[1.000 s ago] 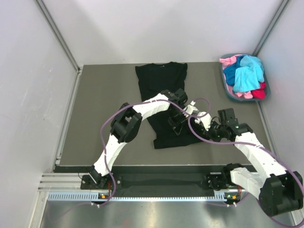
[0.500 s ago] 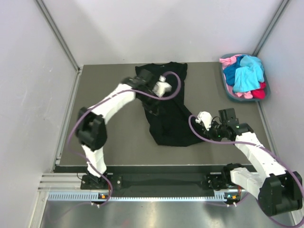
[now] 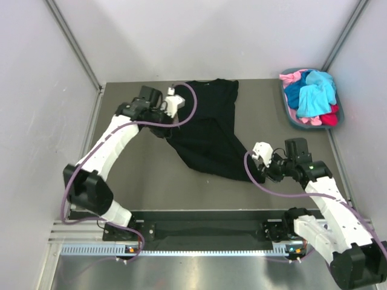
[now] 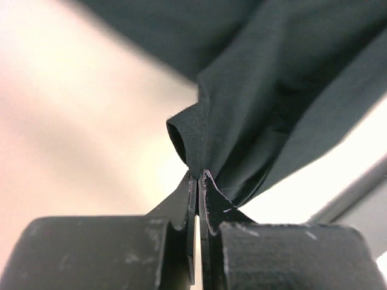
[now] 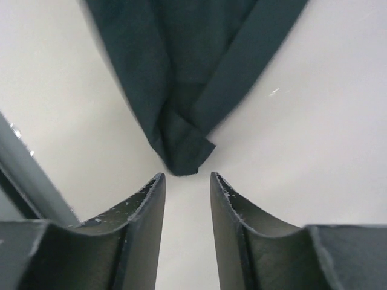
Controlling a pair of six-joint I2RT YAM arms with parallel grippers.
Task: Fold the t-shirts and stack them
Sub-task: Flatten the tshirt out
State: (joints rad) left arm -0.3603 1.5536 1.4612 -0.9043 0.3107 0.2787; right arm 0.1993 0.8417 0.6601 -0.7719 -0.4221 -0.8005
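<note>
A large black t-shirt (image 3: 208,130) lies partly spread on the dark table, collar end at the back. My left gripper (image 3: 168,127) is shut on a bunched edge of it at the shirt's left side; in the left wrist view the cloth (image 4: 272,90) fans out from the pinched tips of the left gripper (image 4: 198,175). My right gripper (image 3: 257,174) stands open just short of the shirt's near right corner (image 5: 184,157). In the right wrist view nothing lies between the tips of the right gripper (image 5: 187,178). Turquoise (image 3: 315,96), blue (image 3: 295,93), pink (image 3: 292,77) and red (image 3: 330,118) t-shirts lie heaped at the back right.
The heaped shirts sit in a grey-blue plastic basket (image 3: 288,113) at the table's back right corner. Pale walls close in on the left, back and right. A metal rail (image 3: 181,248) runs along the near edge by the arm bases.
My left gripper has carried the shirt's edge from the middle out to the back left, opening the shirt wider. My right gripper has opened, let go of the near corner and drawn back slightly.
</note>
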